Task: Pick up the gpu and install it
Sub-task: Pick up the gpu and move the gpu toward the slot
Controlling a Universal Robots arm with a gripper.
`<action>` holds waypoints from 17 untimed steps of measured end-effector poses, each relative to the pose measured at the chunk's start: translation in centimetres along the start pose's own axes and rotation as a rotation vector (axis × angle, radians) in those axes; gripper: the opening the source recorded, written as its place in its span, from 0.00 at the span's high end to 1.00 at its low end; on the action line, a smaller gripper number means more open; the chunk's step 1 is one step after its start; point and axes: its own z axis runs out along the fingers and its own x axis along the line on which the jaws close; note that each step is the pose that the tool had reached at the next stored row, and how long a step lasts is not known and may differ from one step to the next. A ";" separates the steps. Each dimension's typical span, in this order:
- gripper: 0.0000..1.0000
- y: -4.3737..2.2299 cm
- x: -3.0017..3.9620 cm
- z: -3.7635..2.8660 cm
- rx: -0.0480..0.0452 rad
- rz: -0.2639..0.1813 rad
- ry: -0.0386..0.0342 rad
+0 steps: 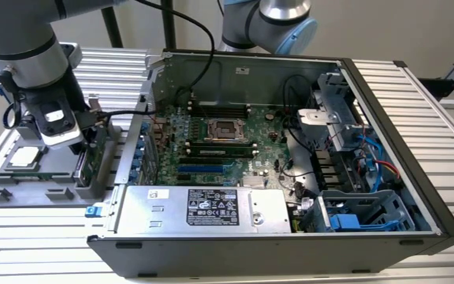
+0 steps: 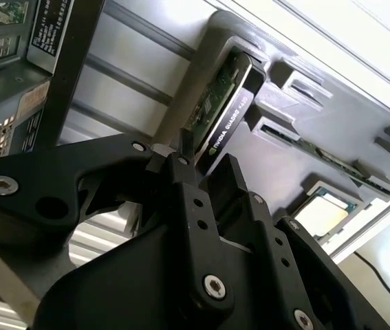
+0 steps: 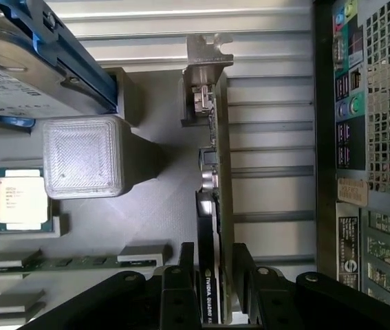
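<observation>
The claw [image 3: 212, 253] has the gpu [image 3: 221, 172] between its open fingers.
The gpu is standing on edge in the grey holder [image 3: 160, 213], its silver bracket [image 3: 207, 58] away from the claw, beside the open computer case [image 1: 250, 260] on the worktop [image 1: 54, 236].

I see a grey parts tray [image 1: 30, 198] holding a processor chip [image 3: 20, 199], a memory stick [image 3: 78, 262] (standing on edge in its slot) and a blue-railed hard drive [image 3: 16, 75]; an open computer case [image 1: 250, 254] stands just beside that tray.
</observation>
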 end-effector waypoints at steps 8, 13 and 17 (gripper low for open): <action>0.00 -0.03 0.04 0.57 0.0000 0.000 0.0000; 0.00 -0.04 0.04 0.91 0.0000 0.000 0.0000; 0.00 -0.05 0.04 1.10 0.0001 0.000 0.0001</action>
